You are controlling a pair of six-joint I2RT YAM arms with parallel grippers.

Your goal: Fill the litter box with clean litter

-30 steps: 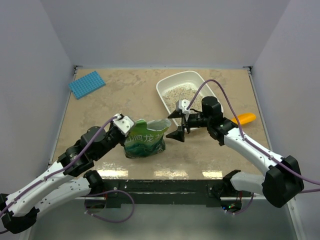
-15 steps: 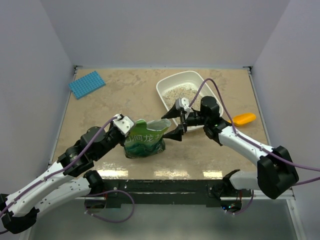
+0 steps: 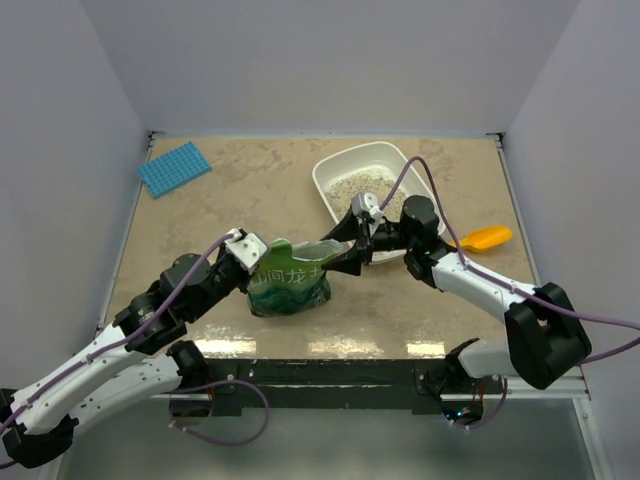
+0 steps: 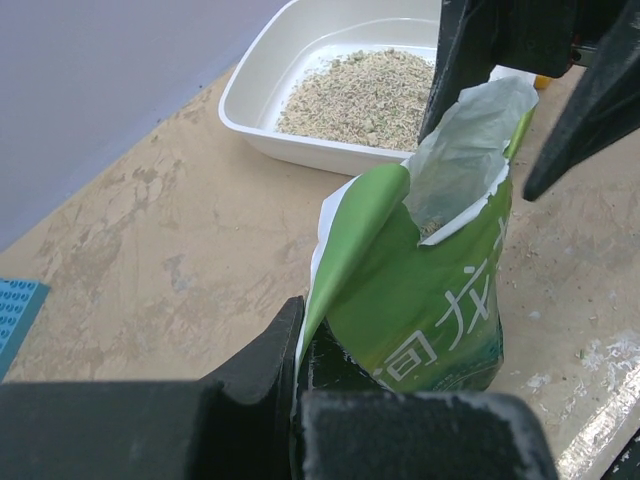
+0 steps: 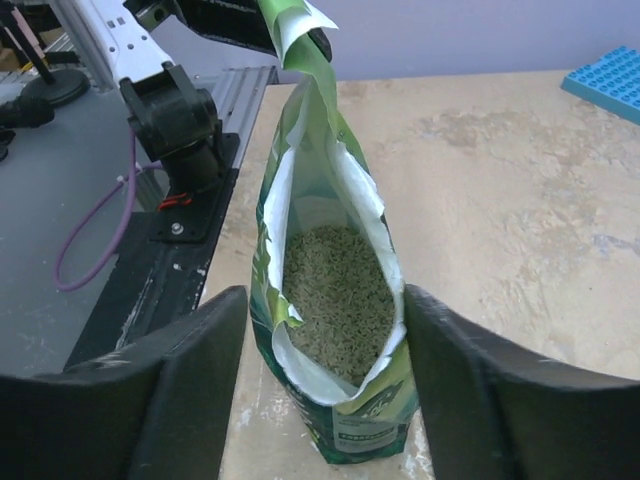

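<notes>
The white litter box (image 3: 322,185) stands at the back right with a heap of clean litter (image 3: 358,186) in it; both also show in the left wrist view, the box rim (image 4: 262,90) and the litter (image 4: 365,95). A green pouch (image 3: 290,282) stands upright near the table's front, its mouth open. My left gripper (image 3: 252,258) is shut on the pouch's upper left edge (image 4: 330,250). My right gripper (image 3: 342,250) is open, one finger on each side of the pouch's open mouth (image 5: 335,210). Greenish-grey granules (image 5: 335,290) fill the pouch's lower part.
An orange scoop (image 3: 487,238) lies right of the right arm, near the litter box. A blue gridded mat (image 3: 173,168) lies at the back left. The table's front edge runs just below the pouch.
My right gripper has moved slightly left at the pouch's mouth and partly closed, with its fingers now astride it. My left gripper and the pouch have stayed put.
</notes>
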